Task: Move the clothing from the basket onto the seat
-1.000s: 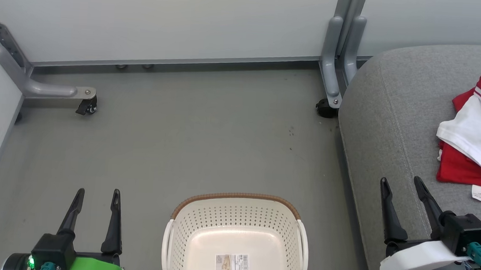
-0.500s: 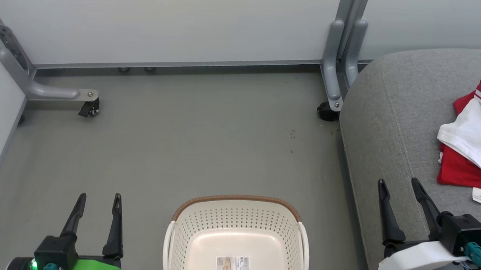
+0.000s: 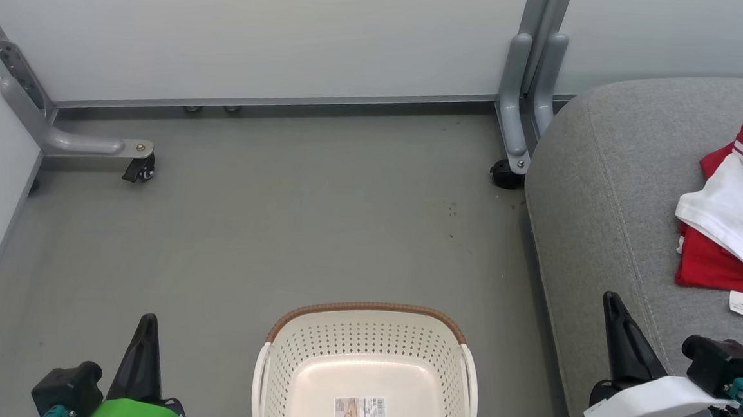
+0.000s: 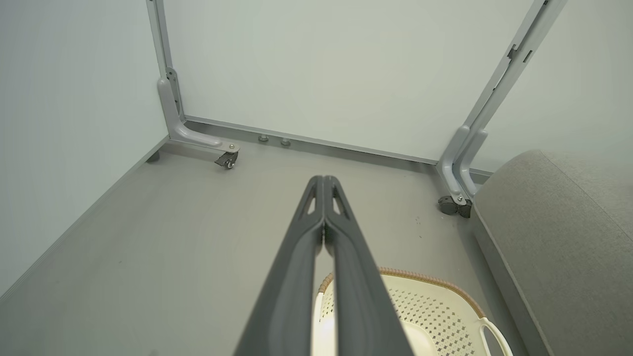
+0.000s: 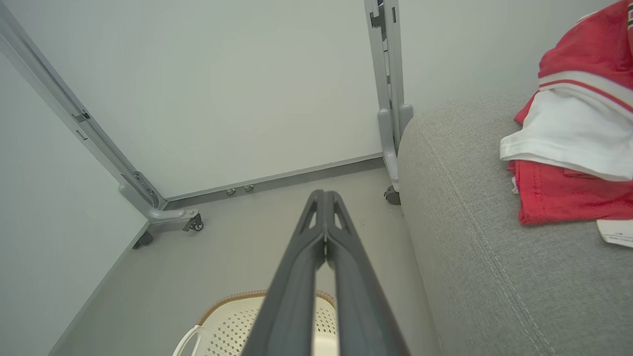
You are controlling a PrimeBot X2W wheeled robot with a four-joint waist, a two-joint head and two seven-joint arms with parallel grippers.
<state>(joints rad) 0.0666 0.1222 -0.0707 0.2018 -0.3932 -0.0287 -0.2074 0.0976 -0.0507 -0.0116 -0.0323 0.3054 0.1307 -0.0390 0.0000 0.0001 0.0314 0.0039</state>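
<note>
The cream perforated basket [image 3: 365, 363] with a brown rim stands on the floor at the bottom centre, holding nothing but a label sticker on its bottom; the basket [image 4: 430, 306] and basket [image 5: 227, 316] edges also show in the wrist views. The red and white clothing [image 3: 742, 212] lies piled on the grey seat [image 3: 604, 203] at the right, clothing [image 5: 573, 143] near the seat [image 5: 474, 237] edge. My left gripper [image 3: 147, 320] is shut left of the basket, fingers pressed together [image 4: 323, 180]. My right gripper [image 3: 612, 299] is shut over the seat's front edge, empty [image 5: 324, 194].
Pale partition walls stand behind and to the left. A grey metal foot with a caster [image 3: 136, 168] sits at the left, and another upright with a caster [image 3: 506, 175] stands beside the seat's corner. Grey floor [image 3: 293, 229] stretches between them.
Both grippers have gone from open to shut, with nothing between the fingers. The head view has shifted slightly; basket and clothing stay in place.
</note>
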